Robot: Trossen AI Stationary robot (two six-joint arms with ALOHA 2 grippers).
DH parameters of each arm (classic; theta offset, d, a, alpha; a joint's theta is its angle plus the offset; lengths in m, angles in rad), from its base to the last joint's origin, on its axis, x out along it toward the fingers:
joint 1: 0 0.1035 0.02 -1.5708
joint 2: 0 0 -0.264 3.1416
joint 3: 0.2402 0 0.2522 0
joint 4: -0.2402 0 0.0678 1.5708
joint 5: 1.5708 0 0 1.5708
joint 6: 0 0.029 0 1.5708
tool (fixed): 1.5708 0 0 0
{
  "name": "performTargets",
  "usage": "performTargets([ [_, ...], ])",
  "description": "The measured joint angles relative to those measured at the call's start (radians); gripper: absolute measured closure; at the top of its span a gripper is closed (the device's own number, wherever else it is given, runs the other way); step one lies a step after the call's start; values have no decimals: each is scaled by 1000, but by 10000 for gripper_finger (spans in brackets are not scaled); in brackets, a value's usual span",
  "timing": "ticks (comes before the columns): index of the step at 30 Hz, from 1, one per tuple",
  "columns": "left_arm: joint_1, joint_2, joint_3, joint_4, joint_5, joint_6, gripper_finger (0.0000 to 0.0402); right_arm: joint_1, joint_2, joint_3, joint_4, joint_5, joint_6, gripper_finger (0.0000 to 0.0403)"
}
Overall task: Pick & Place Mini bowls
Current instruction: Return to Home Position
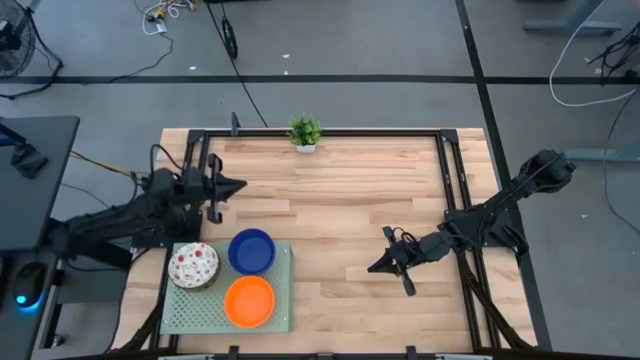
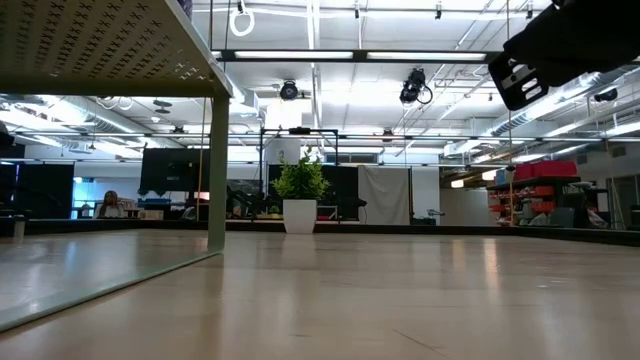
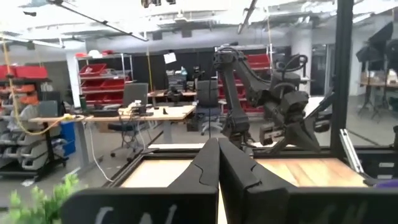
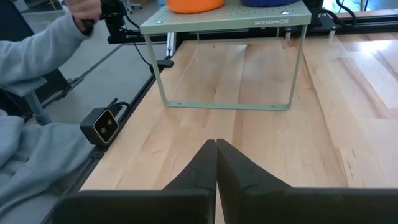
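One green shelf, lettered SONGMICS, orange bowl atop

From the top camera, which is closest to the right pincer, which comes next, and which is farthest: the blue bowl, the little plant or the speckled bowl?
1. Blue bowl, on the right part of the green shelf, the side toward the right pincer.
2. Little plant, at the far edge of the table.
3. Speckled bowl, on the shelf's left side, beyond the blue bowl.
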Motion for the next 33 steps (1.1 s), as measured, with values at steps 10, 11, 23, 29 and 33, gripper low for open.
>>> performTargets([
  [10, 24, -49, -158, 200, 5, -72, 401, 0, 0, 0, -12, 0, 8, 394],
  [11, 14, -49, -153, 204, 18, -73, 401, 0, 0, 0, -13, 0, 16, 394],
  [23, -187, -49, -151, 122, -93, -40, 401, 2, 0, 0, -28, 0, 57, 394],
  [29, -274, -49, -151, 100, -169, -18, 401, 14, 0, 0, -29, 0, 60, 394],
  [33, -307, -49, -151, 56, -178, -18, 401, 19, 0, 0, -30, 0, 61, 394],
])
